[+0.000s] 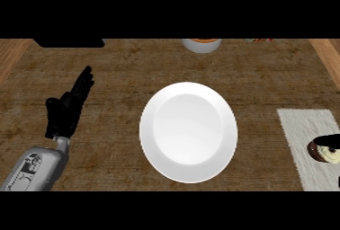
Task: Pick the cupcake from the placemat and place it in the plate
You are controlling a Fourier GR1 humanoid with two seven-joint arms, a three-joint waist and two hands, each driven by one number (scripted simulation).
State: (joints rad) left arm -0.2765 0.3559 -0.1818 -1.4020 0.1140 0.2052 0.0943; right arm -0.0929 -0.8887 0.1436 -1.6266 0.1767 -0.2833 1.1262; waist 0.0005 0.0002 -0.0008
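The cupcake [323,152], with a dark wrapper and pale top, sits at the right edge of the view on the light grey placemat [304,128]. A black part of my right hand [329,139] lies across the cupcake's top; the rest of that hand is cut off by the view's edge. The white oval plate [189,131] lies bare in the middle of the counter, left of the placemat. My left hand [66,110] rests open at the left, fingers pointing up, well apart from the plate.
A white cup-like object with an orange top [201,45] stands at the back behind the plate. A black object [69,42] sits at the back left. Lighter wood strips run along both sides of the dark counter.
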